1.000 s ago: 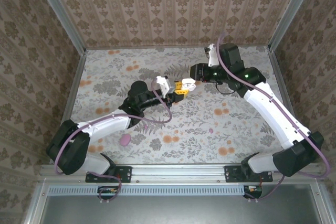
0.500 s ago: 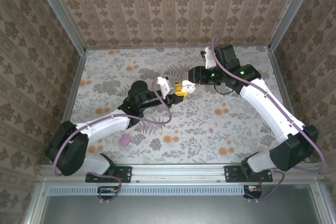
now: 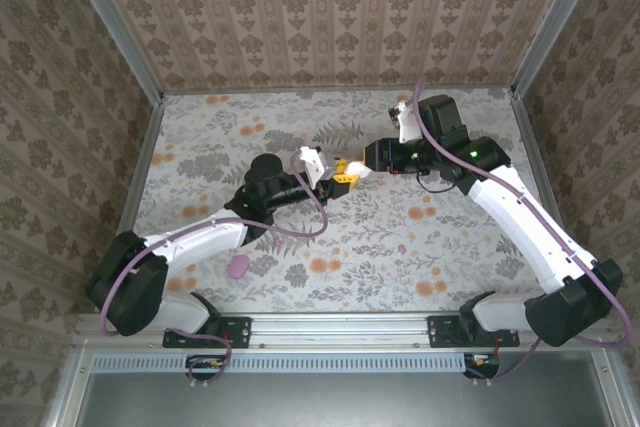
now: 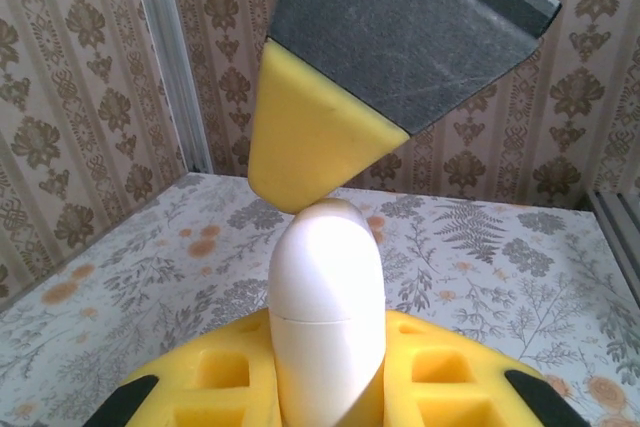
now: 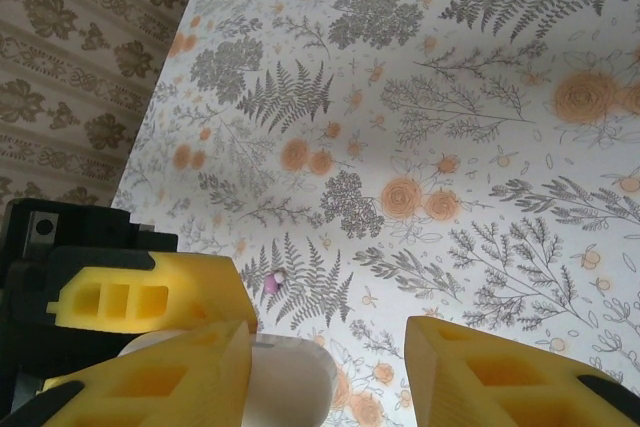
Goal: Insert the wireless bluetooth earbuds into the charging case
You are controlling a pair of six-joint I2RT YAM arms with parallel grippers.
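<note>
Top external view, item one: pink earbud [image 3: 402, 246], loose on the floral tabletop [image 3: 200, 137], well apart from the white charging case [image 3: 356, 168], to its near right.
White charging case: held clear of the table, upright, lid seam closed, clamped low between the pads of the closed left gripper [image 4: 327, 392].
Right gripper [image 5: 330, 357]: jaws partly parted, holding nothing; one yellow fingertip [image 4: 315, 147] touches the case's top.
Pink case [image 3: 237, 267]: on the table, near left of the white case, well apart.
Step, as judged: opening the lid. The next move calls for prying at the seam while the left grip holds firm.
Markings: none legible.
</note>
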